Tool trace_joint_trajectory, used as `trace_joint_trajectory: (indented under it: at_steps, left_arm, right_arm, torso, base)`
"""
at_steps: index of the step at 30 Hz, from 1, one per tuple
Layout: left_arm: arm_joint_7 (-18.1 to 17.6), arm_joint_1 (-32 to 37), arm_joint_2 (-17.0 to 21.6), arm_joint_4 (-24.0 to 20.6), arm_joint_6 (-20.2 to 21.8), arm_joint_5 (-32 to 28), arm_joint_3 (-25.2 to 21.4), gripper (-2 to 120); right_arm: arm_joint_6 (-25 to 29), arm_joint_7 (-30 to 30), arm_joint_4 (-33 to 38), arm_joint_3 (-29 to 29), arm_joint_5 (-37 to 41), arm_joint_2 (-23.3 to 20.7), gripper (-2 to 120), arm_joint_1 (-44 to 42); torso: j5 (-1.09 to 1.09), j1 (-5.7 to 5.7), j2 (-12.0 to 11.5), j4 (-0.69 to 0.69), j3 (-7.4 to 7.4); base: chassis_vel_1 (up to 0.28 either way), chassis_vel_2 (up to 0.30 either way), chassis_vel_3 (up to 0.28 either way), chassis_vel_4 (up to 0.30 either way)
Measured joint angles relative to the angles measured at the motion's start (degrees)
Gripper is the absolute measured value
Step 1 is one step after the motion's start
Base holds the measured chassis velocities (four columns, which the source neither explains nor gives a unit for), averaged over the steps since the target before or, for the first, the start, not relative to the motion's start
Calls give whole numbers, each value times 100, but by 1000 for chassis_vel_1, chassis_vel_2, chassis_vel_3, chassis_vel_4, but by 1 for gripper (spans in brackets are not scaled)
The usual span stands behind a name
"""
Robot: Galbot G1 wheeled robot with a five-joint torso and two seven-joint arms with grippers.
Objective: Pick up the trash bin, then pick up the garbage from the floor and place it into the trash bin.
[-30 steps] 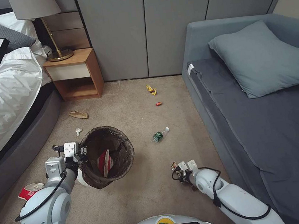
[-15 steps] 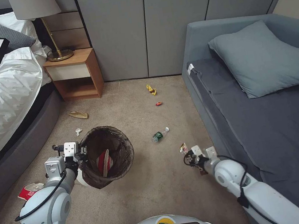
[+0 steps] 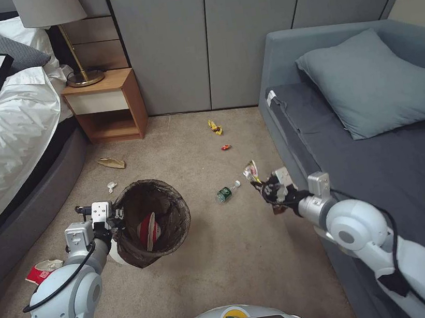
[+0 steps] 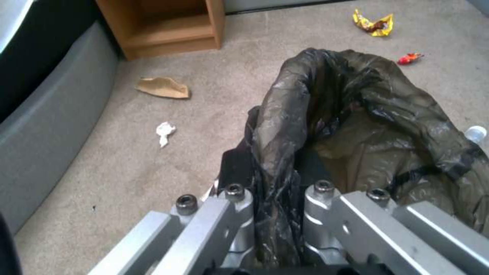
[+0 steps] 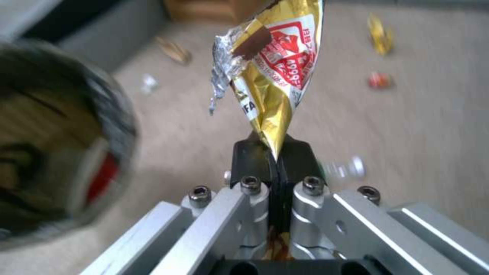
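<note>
We cannot read the blurred trash bin (image 5: pixel 56 145) in the right wrist view, nor the small print on the gold wrapper (image 5: pixel 275 76), whose top is cut off. The bin's white body (image 3: pixel 114 255) hides behind the left gripper (image 3: pixel 118 214).

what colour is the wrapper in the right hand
Gold with a red-and-white label, clearest in the right wrist view: wrapper.
</note>
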Motion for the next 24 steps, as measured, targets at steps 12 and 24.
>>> trace_joint_trajectory:
  at_steps: [12, 24]
  left_arm:
    - [-7, -27, -36, 39, 0, 60, 80, 7]
    - [-9, -82, -44, 110, 0, 87, 130, 7]
  right_arm:
    - [53, -298, 579, -721, 1112, -691, 0, 1650]
    - [174, -310, 121, -2673, 2195, -622, 0, 4077]
  torso:
    - [0, 0, 0, 0, 0]
    - [-1, 0, 0, -1, 1]
  base:
    - [0, 0, 0, 0]
    - [0, 0, 0, 0]
